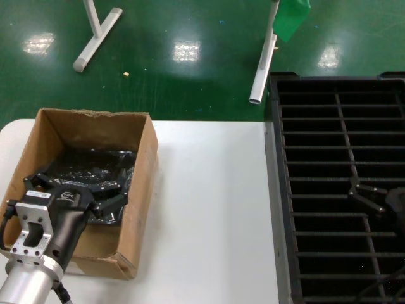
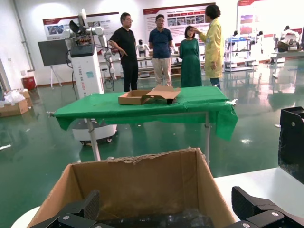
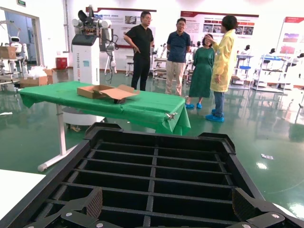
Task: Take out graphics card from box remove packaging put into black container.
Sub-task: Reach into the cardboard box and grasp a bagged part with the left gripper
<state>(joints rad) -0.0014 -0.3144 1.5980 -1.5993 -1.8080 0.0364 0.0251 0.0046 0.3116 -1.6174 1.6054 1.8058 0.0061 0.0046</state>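
The left gripper (image 1: 81, 190), fingers spread apart, is lowered into the box (image 1: 144, 190) at 8 o'clock, over the packaging (image 1: 82, 163). The right gripper (image 1: 373, 201), also apart, is held above the black container (image 1: 316, 126) at 3 o'clock.

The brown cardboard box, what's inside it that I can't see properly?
- Graphics card: not visible anywhere. In the head view the crinkly dark plastic bag in the brown cardboard box and the left gripper cover it.
- Box bottom: in the left wrist view the bag, the gripper fingers and the picture's lower edge hide it.
- Right gripper: over the black slotted plastic crate, cut off by the head view's edge.
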